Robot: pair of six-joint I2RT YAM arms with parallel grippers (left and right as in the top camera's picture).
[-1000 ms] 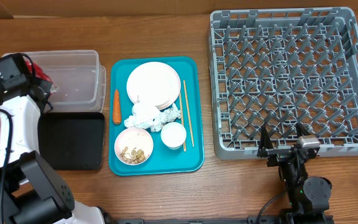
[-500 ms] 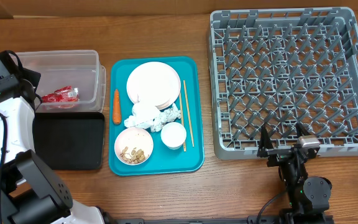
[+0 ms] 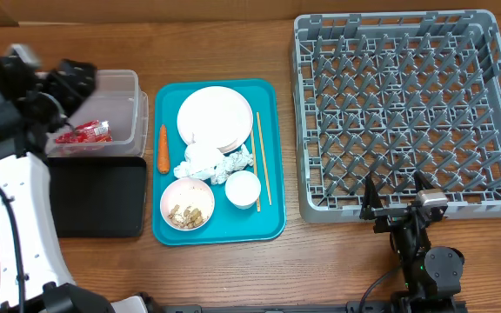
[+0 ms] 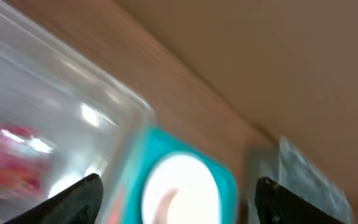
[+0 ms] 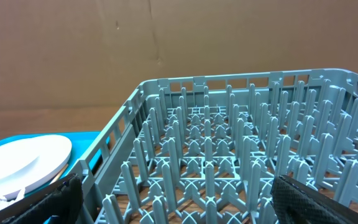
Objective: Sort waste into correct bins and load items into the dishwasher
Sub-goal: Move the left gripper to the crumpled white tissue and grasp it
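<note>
The red snack wrapper [image 3: 83, 133] lies inside the clear tub [image 3: 116, 87], and shows as a red blur [image 4: 5, 163] in the left wrist view. My left gripper [image 3: 73, 80] hovers open over the tub's far left corner, holding nothing. On the teal tray [image 3: 268, 222] are stacked white plates [image 3: 216, 117], an orange carrot piece [image 3: 163, 148], crumpled tissue [image 3: 198, 162], silver foil [image 3: 237, 163], a small cup [image 3: 243, 188], a bowl of beige scraps [image 3: 187, 205] and chopsticks [image 3: 262, 156]. My right gripper [image 3: 396, 196] rests open at the near edge of the grey dish rack [image 3: 407, 104].
The black tray [image 3: 94, 196] lies in front of the clear tub, left of the teal tray. Bare wooden tabletop runs along the front. A cardboard wall stands behind the table. The rack's upright pegs [image 5: 229, 143] fill the right wrist view.
My left gripper opened and let the red wrapper drop into the clear tub, then lifted and swung right. The right arm has not moved.
</note>
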